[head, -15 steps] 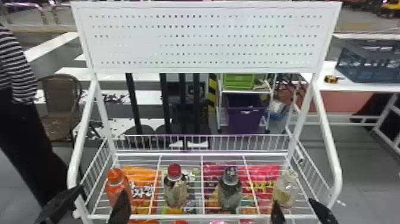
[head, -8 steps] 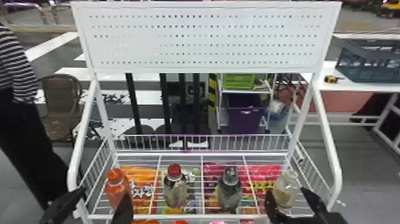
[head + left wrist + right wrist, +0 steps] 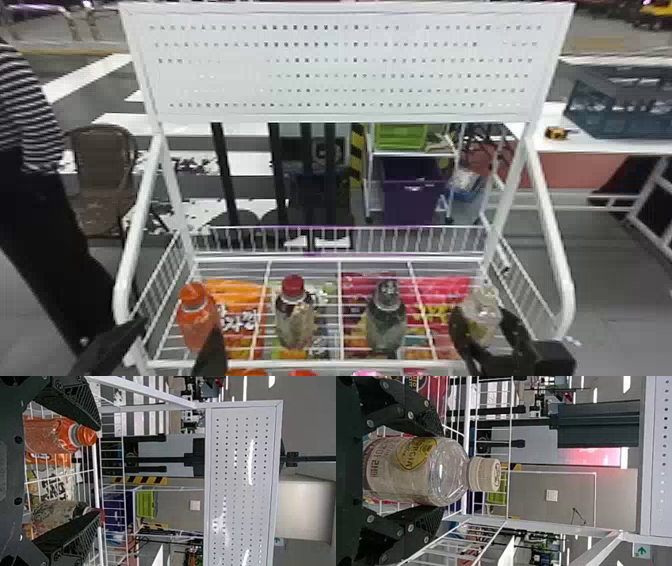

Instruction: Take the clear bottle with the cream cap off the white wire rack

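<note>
Clear bottle with the cream cap (image 3: 415, 473): upright at right end of white wire rack (image 3: 310, 364), right gripper (image 3: 481, 321) closing on its sides. Going left along rack: grey-capped bottle (image 3: 386, 322), red-capped bottle (image 3: 294, 317), orange bottle (image 3: 196, 320). Left gripper (image 3: 178, 327) near orange bottle, fingers apart. Snack bags (image 3: 240, 287) under the wires.
</note>
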`<state>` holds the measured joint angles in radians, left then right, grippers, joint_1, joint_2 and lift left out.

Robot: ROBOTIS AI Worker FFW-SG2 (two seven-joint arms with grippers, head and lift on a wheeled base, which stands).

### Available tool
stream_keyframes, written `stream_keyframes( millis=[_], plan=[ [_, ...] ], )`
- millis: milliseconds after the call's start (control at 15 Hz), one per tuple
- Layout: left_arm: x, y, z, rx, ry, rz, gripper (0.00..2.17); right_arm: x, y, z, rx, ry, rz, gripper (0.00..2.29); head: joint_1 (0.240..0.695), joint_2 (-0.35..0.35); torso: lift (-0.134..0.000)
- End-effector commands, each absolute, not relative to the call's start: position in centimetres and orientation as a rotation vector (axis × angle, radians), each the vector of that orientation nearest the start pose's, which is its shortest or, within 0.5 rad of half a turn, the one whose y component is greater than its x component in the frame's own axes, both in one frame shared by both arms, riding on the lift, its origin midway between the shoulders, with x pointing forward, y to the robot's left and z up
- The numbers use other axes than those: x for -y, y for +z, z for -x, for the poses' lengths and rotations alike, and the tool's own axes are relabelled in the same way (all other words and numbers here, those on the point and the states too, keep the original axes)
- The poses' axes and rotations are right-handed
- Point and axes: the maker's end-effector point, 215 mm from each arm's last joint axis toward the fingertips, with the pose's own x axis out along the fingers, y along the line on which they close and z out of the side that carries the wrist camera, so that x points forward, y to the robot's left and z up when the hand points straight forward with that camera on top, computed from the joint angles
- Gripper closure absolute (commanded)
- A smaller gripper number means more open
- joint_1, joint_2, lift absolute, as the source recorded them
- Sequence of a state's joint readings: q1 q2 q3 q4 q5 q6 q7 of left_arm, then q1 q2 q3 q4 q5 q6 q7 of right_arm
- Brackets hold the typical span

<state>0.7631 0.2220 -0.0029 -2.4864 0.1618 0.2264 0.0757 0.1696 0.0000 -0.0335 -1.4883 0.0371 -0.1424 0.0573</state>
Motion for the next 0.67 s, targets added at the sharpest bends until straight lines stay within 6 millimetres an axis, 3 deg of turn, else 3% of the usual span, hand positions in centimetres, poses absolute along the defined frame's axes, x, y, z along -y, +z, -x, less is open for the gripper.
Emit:
stream_keyframes(
  millis=[0, 400, 533, 600],
  plan=[
    [-21.3, -26.7, -38.0, -0.080, -0.109, -0.009, 0.14, 23.6, -43.7, -51.8, -0.112, 0.022, 0.012, 1.37, 0.499, 0.000, 0.000],
    [-21.0, -26.5, -38.0, -0.075, -0.110, -0.010, 0.14, 22.8, -38.2, -48.0, -0.097, 0.049, 0.011, 1.37, 0.499, 0.000, 0.000],
    [-21.0, -26.5, -38.0, -0.075, -0.110, -0.010, 0.14, 22.5, -35.6, -45.8, -0.099, 0.075, 0.017, 1.37, 0.499, 0.000, 0.000],
    [-21.1, -26.4, -38.0, -0.073, -0.109, -0.010, 0.14, 22.3, -33.1, -44.8, -0.062, 0.088, 0.019, 1.37, 0.499, 0.000, 0.000]
  ],
)
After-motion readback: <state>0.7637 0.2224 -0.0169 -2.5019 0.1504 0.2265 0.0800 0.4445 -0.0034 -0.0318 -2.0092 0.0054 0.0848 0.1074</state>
